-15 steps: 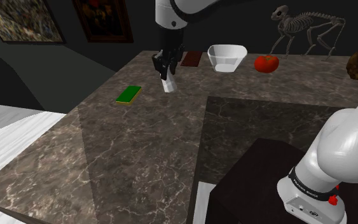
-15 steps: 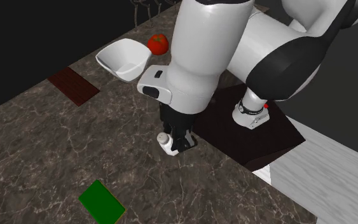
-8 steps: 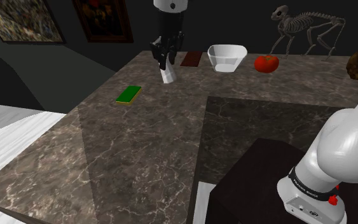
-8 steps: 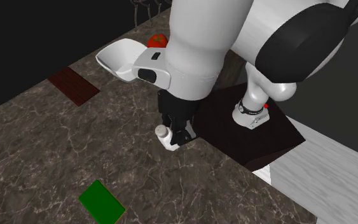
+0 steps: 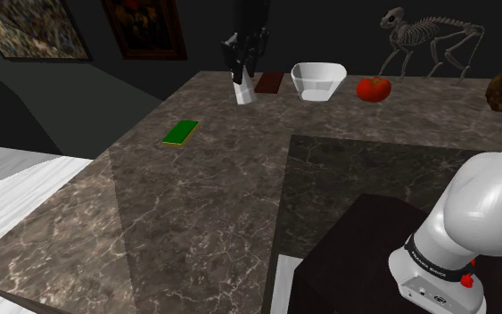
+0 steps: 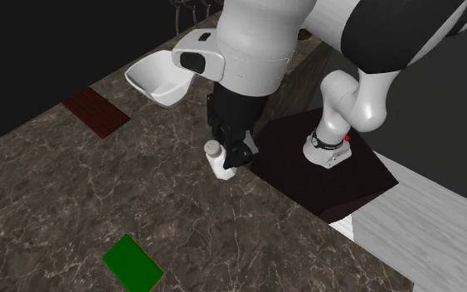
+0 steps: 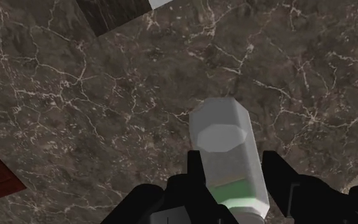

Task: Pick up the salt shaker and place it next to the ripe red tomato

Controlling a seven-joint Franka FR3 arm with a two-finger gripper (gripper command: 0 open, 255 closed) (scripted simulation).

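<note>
Pincer (image 5: pixel 242 78) pinching the salt shaker (image 5: pixel 243 93), one black finger on each flank of the white body. The wrist view shows the fingers clasping it near a green band, pincer (image 7: pixel 231 168) around shaker (image 7: pixel 225 149).

Progress, as judged: the pick looks done. The shaker reads as clear of the tabletop (image 5: pixel 240 196), hanging under the hand over the far part of the marble, near the dark red mat (image 5: pixel 268 83). The place is not yet done. The red tomato (image 5: pixel 374 88) sits well apart toward the shoulder view's right, beyond the white bowl (image 5: pixel 317 80), which lies between shaker and tomato. What is left is to carry past the bowl, set down beside the tomato and let go.

Attitude of the shaker: long axis near upright, with a lean. In the second exterior view the shaker (image 6: pixel 218 163) has its small round cap uppermost and tipped toward that view's left, body below against the pincer (image 6: pixel 230 162). In the wrist view its faceted end face is turned toward the camera.

Green card (image 5: pixel 180 132) lies flat, well apart.
</note>
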